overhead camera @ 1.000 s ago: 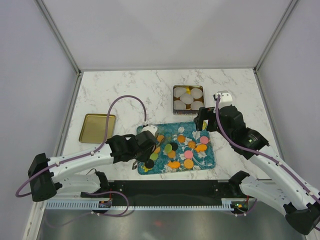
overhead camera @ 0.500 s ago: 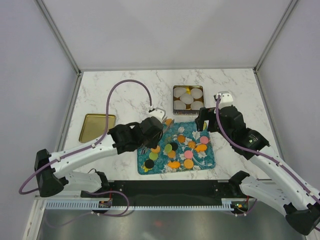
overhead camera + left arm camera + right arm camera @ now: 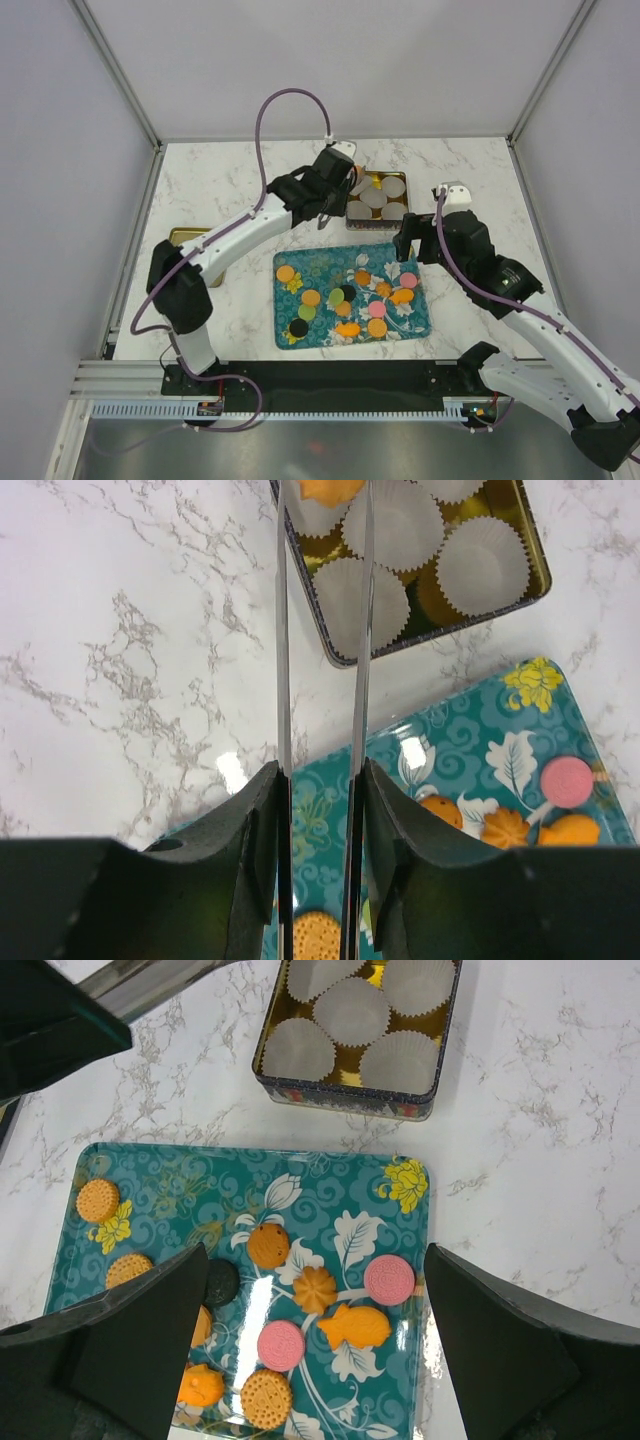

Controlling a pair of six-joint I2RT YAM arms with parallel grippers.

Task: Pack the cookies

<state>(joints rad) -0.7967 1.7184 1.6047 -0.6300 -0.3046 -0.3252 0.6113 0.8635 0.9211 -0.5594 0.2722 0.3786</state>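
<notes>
The cookies (image 3: 350, 297) lie scattered on a teal floral tray (image 3: 300, 263): orange, pink, green and black ones. My left gripper (image 3: 347, 192) reaches over the left side of an open tin (image 3: 350, 213). In the left wrist view its long metal blades (image 3: 282, 630) pinch an orange cookie (image 3: 335, 489) above the tin (image 3: 340, 660) and its white paper cups (image 3: 485, 565). My right gripper (image 3: 408, 240) hangs open over the tray's right half, with pink and orange cookies (image 3: 389, 1279) below its spread fingers (image 3: 130, 1330).
A shallow gold lid (image 3: 185, 240) lies at the table's left, partly under the left arm. The tin (image 3: 345, 1100) stands just behind the tray (image 3: 170, 1175), lined with white pleated cups (image 3: 350, 1010). White marble table all round.
The left arm has swung from the tray's left side up and back to the tin, carrying an orange cookie. The right arm has barely moved.
</notes>
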